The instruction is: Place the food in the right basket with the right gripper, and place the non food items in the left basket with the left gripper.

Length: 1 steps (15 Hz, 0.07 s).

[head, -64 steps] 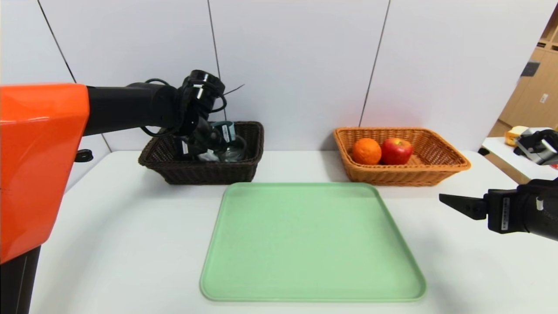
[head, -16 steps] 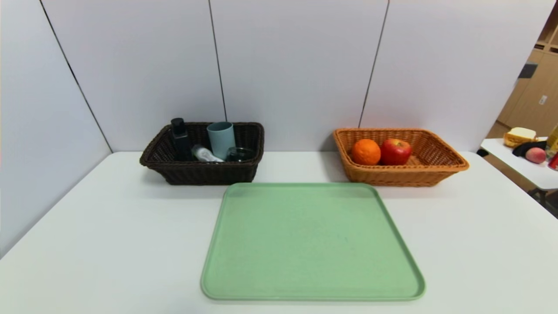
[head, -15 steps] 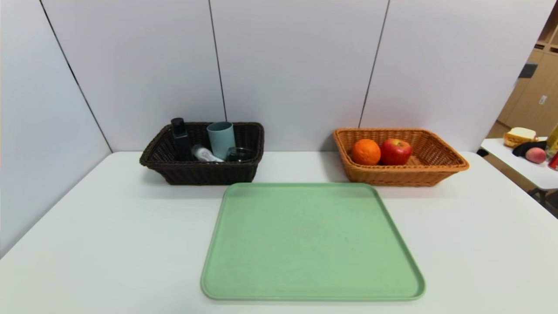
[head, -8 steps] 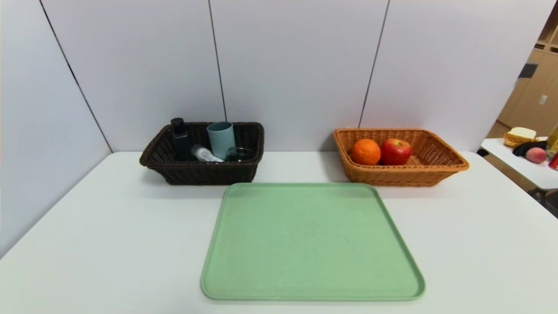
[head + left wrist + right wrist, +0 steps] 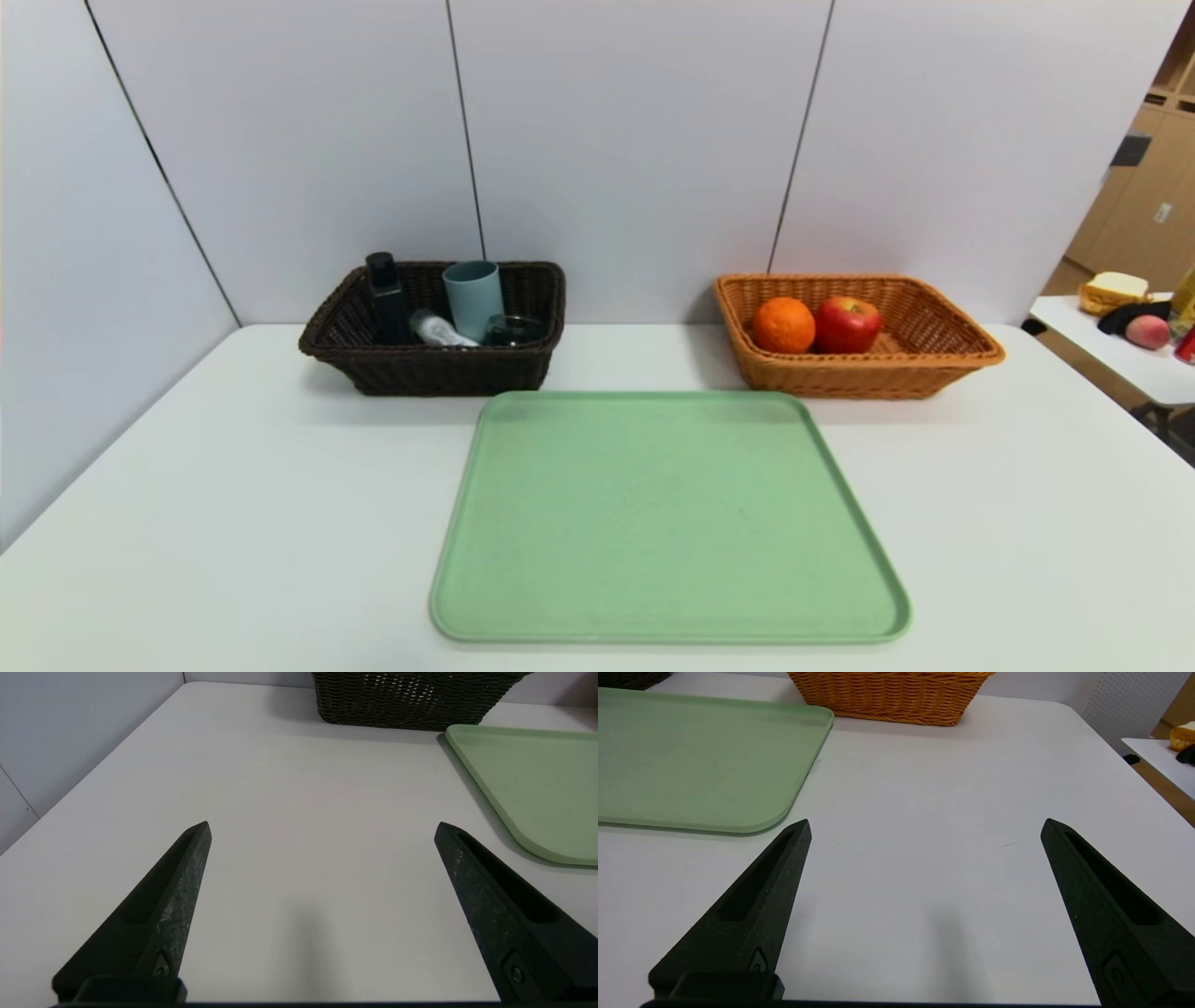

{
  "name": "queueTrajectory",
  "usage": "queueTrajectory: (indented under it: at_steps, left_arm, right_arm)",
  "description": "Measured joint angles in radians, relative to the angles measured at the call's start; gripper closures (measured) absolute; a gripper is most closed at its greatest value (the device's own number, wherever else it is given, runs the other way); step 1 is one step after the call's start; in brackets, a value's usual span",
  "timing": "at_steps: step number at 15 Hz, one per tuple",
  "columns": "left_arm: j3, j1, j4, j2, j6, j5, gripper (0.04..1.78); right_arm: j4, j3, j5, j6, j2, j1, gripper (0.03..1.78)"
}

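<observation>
An orange [image 5: 784, 325] and a red apple [image 5: 848, 324] lie in the orange-tan right basket [image 5: 943, 359] [image 5: 889, 697]. The dark brown left basket [image 5: 429, 369] [image 5: 406, 700] holds a black bottle [image 5: 384, 297], a small clear bottle [image 5: 437, 329], a teal cup [image 5: 472, 297] and a clear round dish [image 5: 513, 329]. Neither arm shows in the head view. My left gripper [image 5: 322, 826] is open over bare table, near the front left, with nothing between its fingers. My right gripper [image 5: 926, 823] is open over bare table at the front right, also empty.
An empty green tray [image 5: 667, 518] [image 5: 537, 779] [image 5: 691, 760] lies in the middle of the white table [image 5: 233, 523]. A side table [image 5: 1120, 350] with other items stands off to the right.
Since the oldest frame both arms have pulled back out of the head view; the left gripper left the dark basket. Nothing has moved over the last second.
</observation>
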Motion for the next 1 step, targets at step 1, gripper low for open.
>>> queueTrajectory:
  at_steps: [1]
  left_arm:
    - [0.000, 0.000, 0.000, 0.000, 0.000, 0.000, 0.13]
  right_arm:
    - [0.001, 0.000, 0.000, 0.003, 0.000, 0.000, 0.11]
